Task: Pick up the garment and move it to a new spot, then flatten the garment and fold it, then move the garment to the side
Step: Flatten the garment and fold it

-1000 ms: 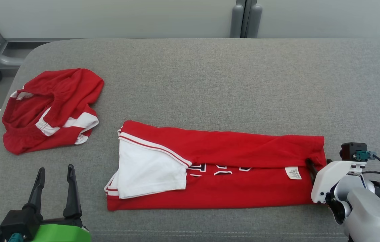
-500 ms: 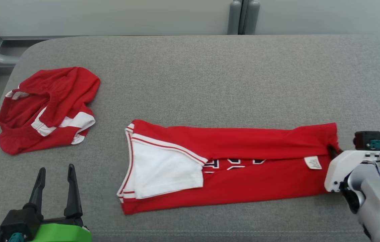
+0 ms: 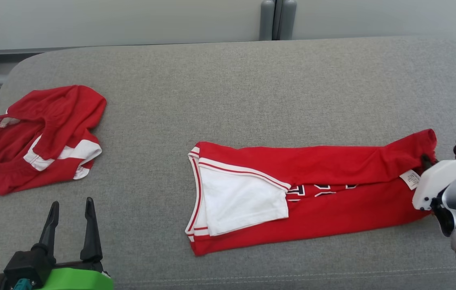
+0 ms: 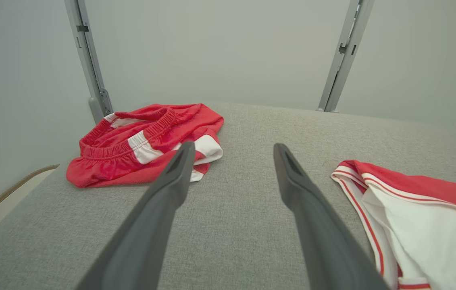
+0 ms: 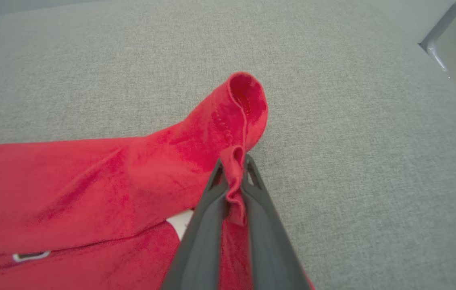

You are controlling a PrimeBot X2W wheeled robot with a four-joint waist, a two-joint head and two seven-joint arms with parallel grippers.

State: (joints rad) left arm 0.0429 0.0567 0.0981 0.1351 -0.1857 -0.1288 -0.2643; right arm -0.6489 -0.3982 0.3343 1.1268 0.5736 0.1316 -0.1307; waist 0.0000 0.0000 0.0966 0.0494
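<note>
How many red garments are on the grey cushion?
2. A crumpled red-and-white pair of shorts lies at the far left; a folded red jersey with a white sleeve lies right of centre, its end pinched by the right gripper. None appears hidden.

Red, white-trimmed garment (image 3: 332, 217), red-and-white shorts (image 3: 50, 121), plain grey surface (image 3: 252, 100).

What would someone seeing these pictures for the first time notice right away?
The long folded red shirt on the grey cushion, its right end pinched in the shut right tool. Then the crumpled red shorts at the far left, with the left tool open and empty at the lower left.
</note>
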